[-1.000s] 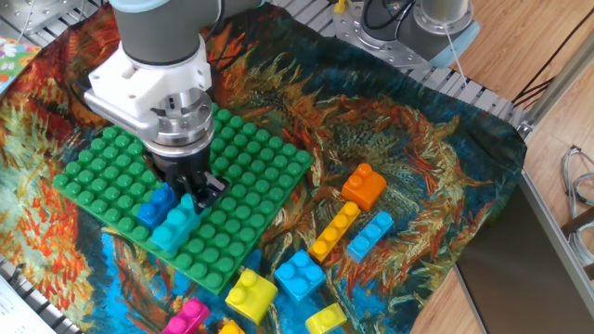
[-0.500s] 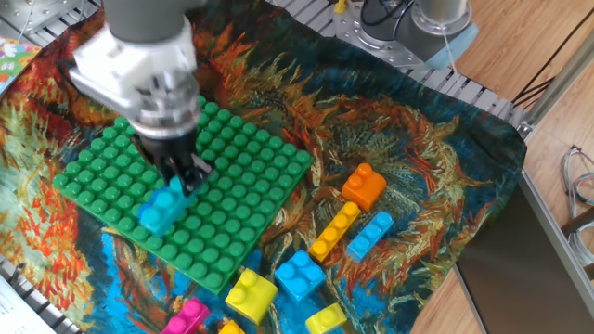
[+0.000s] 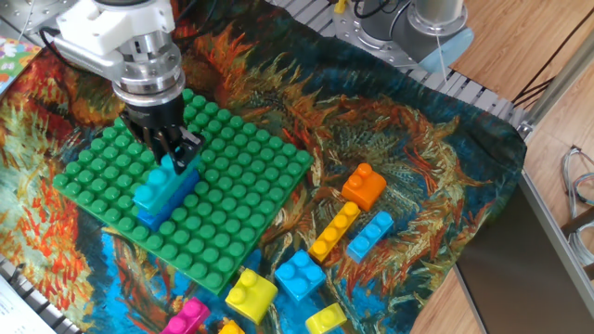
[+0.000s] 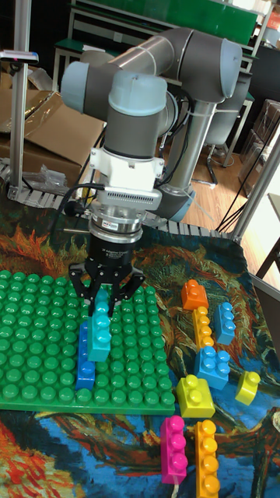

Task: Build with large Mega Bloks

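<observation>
Both current views show the end effector [image 4: 103, 305] gripping the light blue brick [image 4: 99, 333].

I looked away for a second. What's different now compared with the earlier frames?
The tool carried the light blue brick up-left across the green plate, and now holds it in the air above the plate. The loose bricks on the cloth stayed put.

Patterned cloth [image 3: 418, 158] carries green studded plate [image 3: 251, 186] and loose bricks [image 3: 362, 186].
</observation>
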`<move>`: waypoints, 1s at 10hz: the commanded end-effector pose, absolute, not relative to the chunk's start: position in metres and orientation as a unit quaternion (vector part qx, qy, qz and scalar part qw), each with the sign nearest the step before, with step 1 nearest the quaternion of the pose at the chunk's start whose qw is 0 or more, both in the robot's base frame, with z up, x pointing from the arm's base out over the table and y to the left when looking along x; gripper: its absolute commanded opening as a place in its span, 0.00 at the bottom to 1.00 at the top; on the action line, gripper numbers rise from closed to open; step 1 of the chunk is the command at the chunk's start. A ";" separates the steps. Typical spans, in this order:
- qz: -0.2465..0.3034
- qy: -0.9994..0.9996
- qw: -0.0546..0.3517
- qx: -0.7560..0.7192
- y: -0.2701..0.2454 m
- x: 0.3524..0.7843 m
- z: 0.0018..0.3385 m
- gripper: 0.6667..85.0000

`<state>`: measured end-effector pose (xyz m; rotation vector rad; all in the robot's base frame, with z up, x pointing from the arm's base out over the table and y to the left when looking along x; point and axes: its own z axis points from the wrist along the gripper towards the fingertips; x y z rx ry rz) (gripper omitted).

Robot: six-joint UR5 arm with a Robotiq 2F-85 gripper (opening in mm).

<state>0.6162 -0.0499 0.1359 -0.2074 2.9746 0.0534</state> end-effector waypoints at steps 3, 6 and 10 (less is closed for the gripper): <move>0.030 0.995 0.079 -0.055 -0.053 0.619 0.129 0.01; 0.037 0.995 0.076 -0.055 -0.054 0.617 0.126 0.01; 0.038 0.994 0.080 -0.060 -0.056 0.625 0.120 0.01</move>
